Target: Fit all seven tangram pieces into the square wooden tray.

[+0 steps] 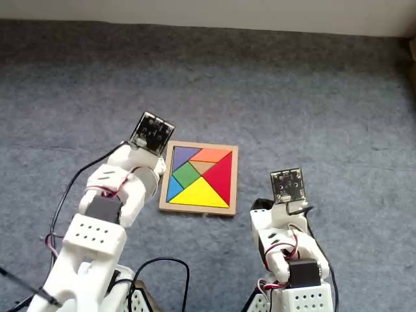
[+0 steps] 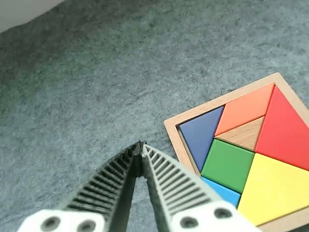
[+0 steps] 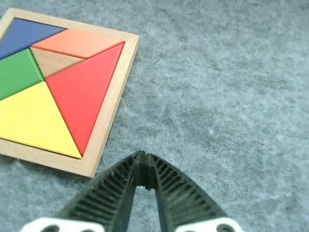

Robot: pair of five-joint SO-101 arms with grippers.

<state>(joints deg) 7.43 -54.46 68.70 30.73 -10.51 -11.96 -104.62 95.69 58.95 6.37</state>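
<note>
Judging by how things lie, the one real risk is a bump: the tray (image 1: 195,209) sits just beside the left gripper (image 2: 140,145) and a little ahead of the right gripper (image 3: 143,154), so a careless swing by either arm could knock its rim. That might jolt the red triangle (image 3: 79,92), the yellow triangle (image 3: 34,121) or the small wooden triangle (image 3: 50,62) out of the flush fit all seven pieces seem to have. Both grippers are pinched fully closed on nothing, clear of the tray, with carpet (image 1: 292,97) beneath their tips.

Grey carpet (image 1: 312,97) underneath; pale wall strip (image 1: 260,16) at far edge.
</note>
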